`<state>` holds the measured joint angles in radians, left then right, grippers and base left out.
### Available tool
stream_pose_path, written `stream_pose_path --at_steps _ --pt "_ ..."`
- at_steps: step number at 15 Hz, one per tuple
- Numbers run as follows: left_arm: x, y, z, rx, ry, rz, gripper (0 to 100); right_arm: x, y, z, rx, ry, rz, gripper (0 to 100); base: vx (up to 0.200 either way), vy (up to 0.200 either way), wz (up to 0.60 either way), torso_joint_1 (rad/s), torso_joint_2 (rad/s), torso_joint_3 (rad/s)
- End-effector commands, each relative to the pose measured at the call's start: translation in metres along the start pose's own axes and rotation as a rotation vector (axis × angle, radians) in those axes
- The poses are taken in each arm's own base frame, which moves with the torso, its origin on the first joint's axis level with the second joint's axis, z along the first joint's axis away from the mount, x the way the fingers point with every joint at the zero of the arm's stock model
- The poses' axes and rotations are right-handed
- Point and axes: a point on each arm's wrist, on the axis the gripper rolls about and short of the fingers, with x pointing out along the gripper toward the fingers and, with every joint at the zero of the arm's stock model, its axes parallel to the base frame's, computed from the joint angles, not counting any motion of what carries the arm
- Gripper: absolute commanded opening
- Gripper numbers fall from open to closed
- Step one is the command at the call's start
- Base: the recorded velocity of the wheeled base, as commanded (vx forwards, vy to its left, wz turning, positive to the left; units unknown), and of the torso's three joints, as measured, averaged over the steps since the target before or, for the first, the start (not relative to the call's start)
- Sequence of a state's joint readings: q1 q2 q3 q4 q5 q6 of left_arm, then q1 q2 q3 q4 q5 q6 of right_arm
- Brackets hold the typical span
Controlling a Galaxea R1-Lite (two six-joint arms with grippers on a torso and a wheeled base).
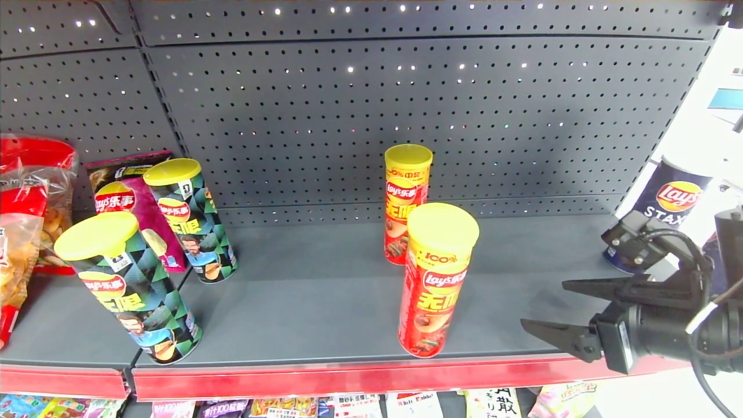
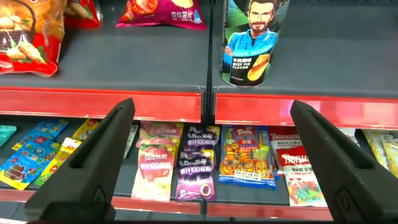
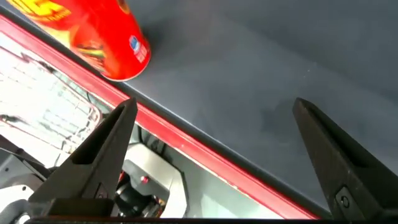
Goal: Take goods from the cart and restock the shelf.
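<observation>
1. Shelf [image 1: 325,302]: grey, with a perforated back panel [image 1: 406,116] and a red front strip [image 1: 348,377]. Most of its deck stood bare.
2. Snack bags [image 1: 23,220]: red and clear, stacked at the far left end, with a purple bag [image 1: 125,197] leaning against the panel beside them.
3. Dark-patterned canisters, two, yellow-lidded, upright on the left: one near the front edge [image 1: 130,290], one behind it [image 1: 191,223] just beside the purple bag.
4. Red canisters, two, yellow-lidded, upright at mid-shelf: one near the front edge [image 1: 435,284], one behind it [image 1: 404,200] close to the panel.
5. Blue canister [image 1: 667,209]: stood on the shelf's right end.
6. Right pincer [image 1: 543,305]: fingers apart, holding nothing, level with the red strip and right of the front red canister.
7. Left pincer [image 2: 211,104]: fingers apart, holding nothing, before the red strip below a dark-patterned canister.
8. Wire frame [image 3: 56,118]: beneath the shelf edge, possibly the cart; too little was seen to be sure.
9. Sweet packets [image 2: 189,165]: ranged on the tier below.

Progress, as judged: five canisters stood stocked, wide gaps remained and neither pincer carried goods, so a fresh fetch from the cart seemed due.

Labels: every pack bore a logo and lettering. None of it is transcribed here.
</observation>
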<state>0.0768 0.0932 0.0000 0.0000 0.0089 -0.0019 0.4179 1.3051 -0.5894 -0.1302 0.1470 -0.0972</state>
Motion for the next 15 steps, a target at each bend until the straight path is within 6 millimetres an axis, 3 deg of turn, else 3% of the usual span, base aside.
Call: stream_pose_path --at_steps 1,15 --pt "0.000 0.000 0.000 -0.001 0.002 0.000 100 0.009 -0.002 0.003 0.002 0.020 0.002 100 0.000 0.000 0.00 0.000 0.00 0.000" --pt "0.000 0.000 0.000 0.000 0.002 0.002 100 0.063 0.014 0.008 -0.054 0.155 -0.040 100 0.000 0.000 0.00 0.000 0.00 0.000"
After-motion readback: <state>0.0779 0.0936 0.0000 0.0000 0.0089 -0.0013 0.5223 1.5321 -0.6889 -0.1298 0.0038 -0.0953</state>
